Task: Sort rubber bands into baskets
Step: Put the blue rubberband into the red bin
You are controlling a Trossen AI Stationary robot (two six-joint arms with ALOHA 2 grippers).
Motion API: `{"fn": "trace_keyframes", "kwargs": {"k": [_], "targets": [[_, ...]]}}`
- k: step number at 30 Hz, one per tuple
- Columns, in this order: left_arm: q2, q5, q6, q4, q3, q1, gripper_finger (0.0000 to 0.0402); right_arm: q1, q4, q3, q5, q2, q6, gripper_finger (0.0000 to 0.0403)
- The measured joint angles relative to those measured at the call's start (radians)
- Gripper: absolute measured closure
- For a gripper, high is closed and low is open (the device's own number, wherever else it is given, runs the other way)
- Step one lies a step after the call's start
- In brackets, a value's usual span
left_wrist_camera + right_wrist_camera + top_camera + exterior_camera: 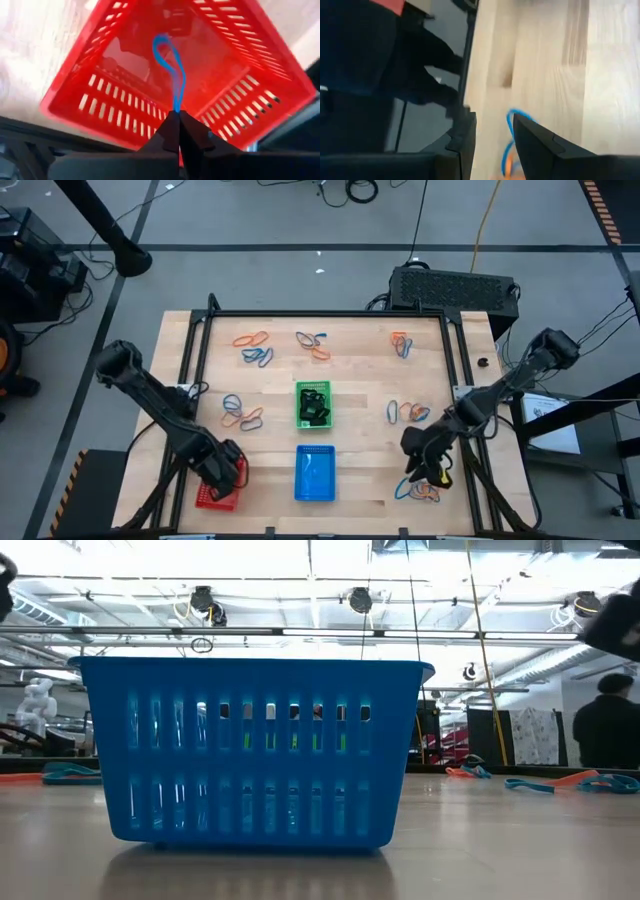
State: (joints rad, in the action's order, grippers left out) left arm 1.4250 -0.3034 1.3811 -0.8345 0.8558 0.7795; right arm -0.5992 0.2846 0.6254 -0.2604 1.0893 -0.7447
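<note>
My left gripper [228, 470] [176, 114] hangs over the red basket [212, 498] [115, 110] at the table's near left, shut on a blue rubber band [170, 65]. My right gripper [420, 470] [492, 122] stands open near the right front, above a cluster of blue and orange bands [418, 492] [510, 125] lying on the wood. The green basket [313, 405] at mid table holds chunky black parts. The blue basket [315, 473] [250, 750] sits in front of it. My left gripper pinches one end of the blue band's loop [176, 102] between its two fingertips. The fingers come from above, pointing steeply down. The rest of the loop hangs slack below them over the inside of the red basket; whether it touches the basket's floor I cannot tell.
More groups of orange and blue bands lie at the far left [255, 348], far middle [313, 343], far right [401, 343], mid left [240, 412] and mid right [408, 412]. A dark frame [330, 313] borders the table's work area. A person [605, 730] stands beyond the table.
</note>
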Motion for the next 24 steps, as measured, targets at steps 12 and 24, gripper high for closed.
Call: {"fn": "trace_keyframes", "kwargs": {"k": [12, 24], "targets": [[0.044, 0.006, -0.006, 0.061, 0.000, -0.001, 0.0292, -0.134, 0.129, 0.000, 0.137, 0.018, -0.024, 0.0280], [0.008, -0.104, -0.031, 0.021, 0.001, -0.059, 0.0198, -0.150, 0.058, 0.000, 0.183, 0.247, 0.005, 0.0280]]}}
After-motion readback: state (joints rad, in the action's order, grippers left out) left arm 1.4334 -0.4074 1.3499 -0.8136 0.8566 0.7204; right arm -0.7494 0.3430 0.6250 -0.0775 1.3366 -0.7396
